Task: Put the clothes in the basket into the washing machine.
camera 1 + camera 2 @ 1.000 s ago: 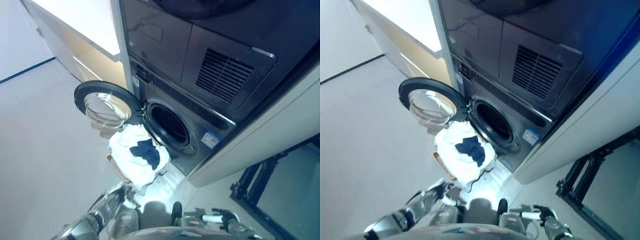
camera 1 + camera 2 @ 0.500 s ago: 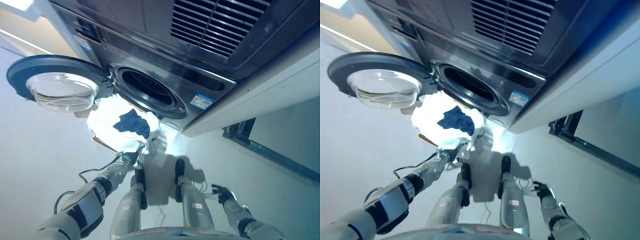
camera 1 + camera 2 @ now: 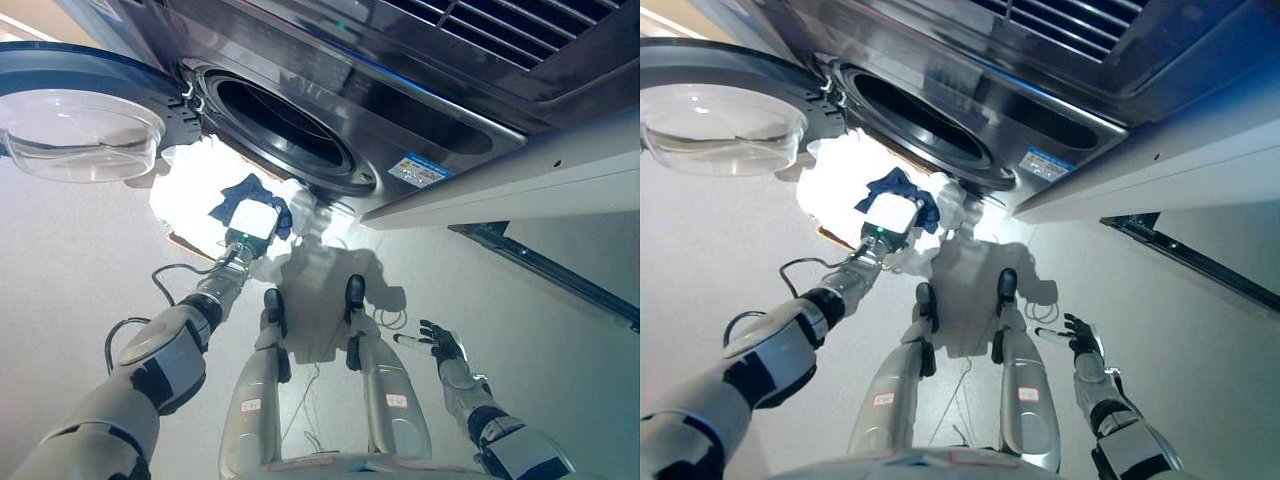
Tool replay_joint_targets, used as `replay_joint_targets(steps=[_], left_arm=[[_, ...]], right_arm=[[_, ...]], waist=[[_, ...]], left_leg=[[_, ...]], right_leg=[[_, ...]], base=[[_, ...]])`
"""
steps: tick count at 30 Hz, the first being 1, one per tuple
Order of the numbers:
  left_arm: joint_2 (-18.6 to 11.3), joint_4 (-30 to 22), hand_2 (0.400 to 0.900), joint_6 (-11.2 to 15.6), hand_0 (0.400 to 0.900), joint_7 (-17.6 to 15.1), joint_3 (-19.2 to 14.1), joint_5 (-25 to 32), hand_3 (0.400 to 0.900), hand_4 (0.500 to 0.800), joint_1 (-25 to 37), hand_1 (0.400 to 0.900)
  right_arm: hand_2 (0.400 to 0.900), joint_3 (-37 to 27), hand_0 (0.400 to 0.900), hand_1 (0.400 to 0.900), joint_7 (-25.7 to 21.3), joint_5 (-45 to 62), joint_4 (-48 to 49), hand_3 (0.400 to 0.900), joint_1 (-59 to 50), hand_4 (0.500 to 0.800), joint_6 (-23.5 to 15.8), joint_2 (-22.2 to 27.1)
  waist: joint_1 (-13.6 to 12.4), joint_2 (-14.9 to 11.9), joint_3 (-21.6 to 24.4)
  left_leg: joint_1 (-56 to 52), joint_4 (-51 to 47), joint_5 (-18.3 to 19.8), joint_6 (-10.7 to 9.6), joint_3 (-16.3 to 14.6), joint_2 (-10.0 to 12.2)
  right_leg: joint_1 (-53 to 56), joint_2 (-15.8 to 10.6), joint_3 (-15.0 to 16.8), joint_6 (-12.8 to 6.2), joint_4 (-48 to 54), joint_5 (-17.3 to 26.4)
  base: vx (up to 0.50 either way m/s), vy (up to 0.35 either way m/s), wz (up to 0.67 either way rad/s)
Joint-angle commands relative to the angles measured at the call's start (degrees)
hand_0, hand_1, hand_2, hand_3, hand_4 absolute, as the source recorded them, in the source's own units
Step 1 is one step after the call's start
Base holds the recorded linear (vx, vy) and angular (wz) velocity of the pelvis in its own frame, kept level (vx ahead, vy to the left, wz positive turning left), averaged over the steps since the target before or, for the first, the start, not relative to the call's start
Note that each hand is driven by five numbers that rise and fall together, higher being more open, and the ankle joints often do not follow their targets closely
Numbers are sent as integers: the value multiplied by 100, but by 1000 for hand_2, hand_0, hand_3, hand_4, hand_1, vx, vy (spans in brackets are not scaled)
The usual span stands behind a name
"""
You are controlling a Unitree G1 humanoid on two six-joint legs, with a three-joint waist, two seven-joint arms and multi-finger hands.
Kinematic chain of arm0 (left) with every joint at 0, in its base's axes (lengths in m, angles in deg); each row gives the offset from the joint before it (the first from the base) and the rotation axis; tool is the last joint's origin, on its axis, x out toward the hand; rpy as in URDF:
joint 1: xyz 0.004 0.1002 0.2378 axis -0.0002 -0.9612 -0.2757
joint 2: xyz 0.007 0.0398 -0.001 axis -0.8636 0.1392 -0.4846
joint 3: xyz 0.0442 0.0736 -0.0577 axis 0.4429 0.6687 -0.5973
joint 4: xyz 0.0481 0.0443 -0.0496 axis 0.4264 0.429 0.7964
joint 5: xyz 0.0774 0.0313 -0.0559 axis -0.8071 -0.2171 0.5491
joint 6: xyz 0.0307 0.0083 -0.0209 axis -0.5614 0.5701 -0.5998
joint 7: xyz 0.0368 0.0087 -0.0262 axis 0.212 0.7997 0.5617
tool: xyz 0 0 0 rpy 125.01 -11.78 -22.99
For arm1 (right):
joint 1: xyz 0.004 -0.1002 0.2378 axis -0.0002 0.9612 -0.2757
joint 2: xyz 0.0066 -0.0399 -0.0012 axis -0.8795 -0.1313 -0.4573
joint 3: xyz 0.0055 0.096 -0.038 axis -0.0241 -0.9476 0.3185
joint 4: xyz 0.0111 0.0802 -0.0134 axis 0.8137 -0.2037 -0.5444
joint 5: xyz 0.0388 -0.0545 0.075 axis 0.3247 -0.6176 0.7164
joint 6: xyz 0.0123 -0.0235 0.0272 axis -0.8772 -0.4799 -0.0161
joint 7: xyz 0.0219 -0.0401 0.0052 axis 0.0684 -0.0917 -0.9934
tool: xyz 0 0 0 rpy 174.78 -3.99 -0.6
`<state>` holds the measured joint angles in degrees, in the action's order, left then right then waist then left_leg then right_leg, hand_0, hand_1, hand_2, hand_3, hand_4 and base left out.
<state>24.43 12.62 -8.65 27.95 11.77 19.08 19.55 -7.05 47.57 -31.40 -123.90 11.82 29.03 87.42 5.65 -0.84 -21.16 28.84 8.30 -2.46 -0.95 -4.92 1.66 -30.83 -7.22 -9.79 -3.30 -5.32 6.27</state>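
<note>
Camera view has swung lower and closer over the last second; the whole scene shifts, so that part is the head moving, not the objects.

Grey front-loading washing machine (image 3: 400,120) sits ahead, its round dark drum opening (image 3: 275,125) gaping and empty as far as can be seen. The round glass-windowed door (image 3: 75,125) stands swung wide to the left.

Tan basket (image 3: 185,240) rests on the pale floor (image 3: 60,280) just below the drum opening, mostly buried under a heap of white clothes (image 3: 185,195) with a dark blue garment (image 3: 240,195) lying on top.

Real change: the left arm, which half a second ago ended at the near edge of the pile, has reached further in. The left hand (image 3: 262,213) is now over the laundry, touching or right at the blue garment. Its fingers are hidden behind the wrist, so I cannot tell whether they are spread or closed, nor whether any cloth is held.

Right hand (image 3: 1077,335) hangs low at the right, well apart from the basket, fingers loosely spread, holding nothing.

Judgement: reach for the first item is under way; nothing is in the drum yet. A firm grab and lift toward the opening comes next.
</note>
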Motion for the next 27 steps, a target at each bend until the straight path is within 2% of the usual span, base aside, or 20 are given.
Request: replay_joint_targets(steps=[1,9,13,14,17,22,26,27], left_arm=[[-156,21,900,-170,900,-455,-212,-122,900,800,592,900],[-353,116,900,-236,900,-433,-96,-27,900,800,1105,900],[-514,197,900,-243,900,-363,-95,93,900,800,1347,900],[-563,224,900,-229,900,-338,-117,199,900,800,1414,900],[-696,311,900,-253,900,-287,-60,282,900,800,1619,900],[-907,338,900,-280,900,-183,-1,290,900,800,1967,900],[-996,377,900,-344,900,-207,29,289,900,800,2123,900],[-1024,407,814,-365,814,-163,61,277,814,748,2159,814]], right_arm=[[900,254,900,900,-191,192,215,900,189,800,-103,229],[900,112,900,900,-228,477,536,900,103,800,-266,429],[900,39,900,900,-251,611,697,900,133,800,-320,520],[900,18,900,900,-272,659,728,900,156,800,-351,539],[900,-10,900,900,-275,813,790,900,116,800,-405,532],[900,-9,900,900,-240,1040,997,900,101,800,-478,526],[900,-39,900,900,-258,1205,1274,900,115,800,-578,530],[900,-50,900,900,-246,1240,1305,900,89,800,-581,551]], waist=[[44,74,42],[212,60,8],[286,67,58],[295,77,64],[327,72,124],[358,61,233],[368,60,380],[369,66,414]], left_leg=[[753,115,-496,-256,360,126],[1835,919,-233,-255,402,102],[2499,1650,81,-229,353,133],[2597,1912,363,-226,377,136],[3098,2551,644,-163,298,113],[3837,3187,872,-128,208,104],[4299,3514,998,-88,197,83],[4390,3587,1037,-76,191,75]], right_leg=[[-263,-142,61,-399,-713,-52],[-1230,-176,108,-366,-1257,-155],[-1920,-227,215,-346,-1851,-310],[-2066,-224,270,-376,-2183,-557],[-2574,-262,371,-349,-2761,-716],[-3320,-249,469,-358,-3205,-730],[-3790,-249,498,-287,-3448,-824],[-3895,-244,512,-264,-3512,-857]], base=[[3,-31,-7],[-9,-22,2],[11,30,-8],[87,43,-14],[18,40,-10],[-24,23,-6],[-15,10,-3],[-16,25,-8]])
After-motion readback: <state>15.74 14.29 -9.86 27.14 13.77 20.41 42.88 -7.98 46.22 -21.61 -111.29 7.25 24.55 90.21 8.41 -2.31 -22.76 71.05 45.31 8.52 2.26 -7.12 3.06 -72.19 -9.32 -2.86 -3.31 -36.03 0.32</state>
